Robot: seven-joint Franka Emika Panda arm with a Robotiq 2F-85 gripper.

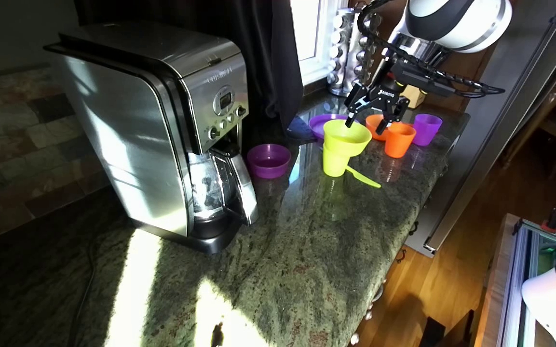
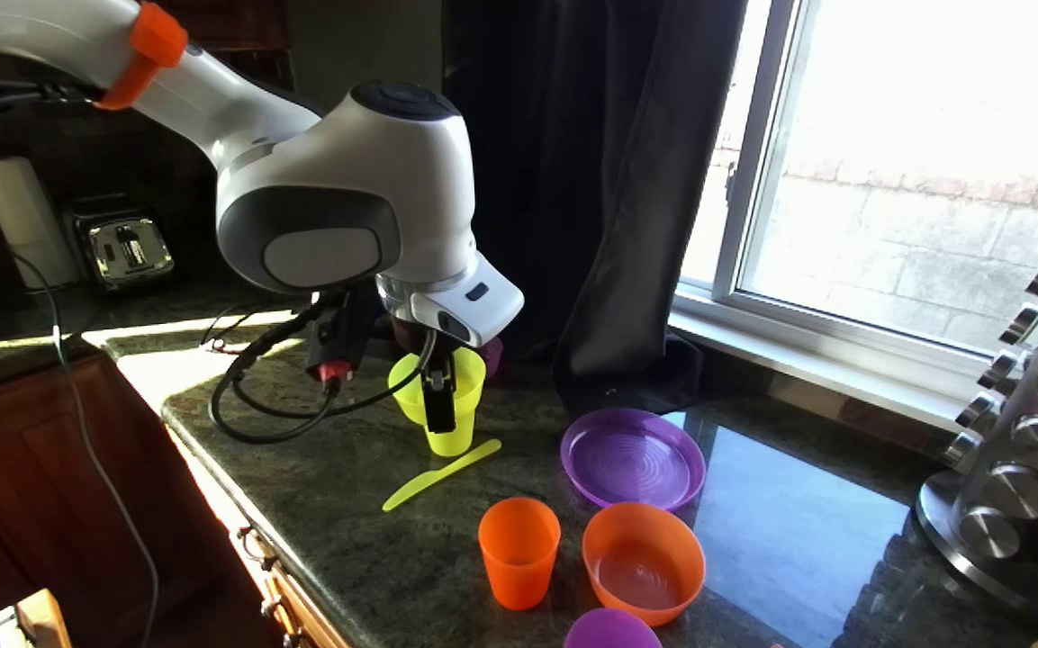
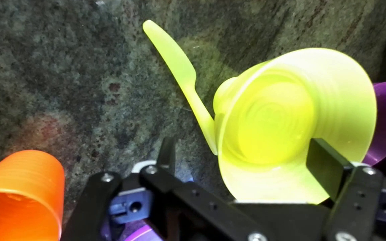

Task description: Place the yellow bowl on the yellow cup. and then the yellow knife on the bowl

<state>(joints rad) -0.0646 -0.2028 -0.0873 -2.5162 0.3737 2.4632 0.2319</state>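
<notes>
The yellow bowl sits on top of the upright yellow cup, leaning slightly. In the wrist view the bowl hides most of the cup. The yellow knife lies flat on the counter beside the cup; in the wrist view the knife has its handle end at the bowl's rim line. My gripper is open with its fingers wide apart. One finger overlaps the bowl's inside, the other is outside its rim. In an exterior view the gripper is at the bowl's rim; contact is unclear.
An orange cup, an orange bowl, a purple plate and a purple cup stand nearby. A purple bowl and a coffee maker are on another side. A spice rack stands by the window.
</notes>
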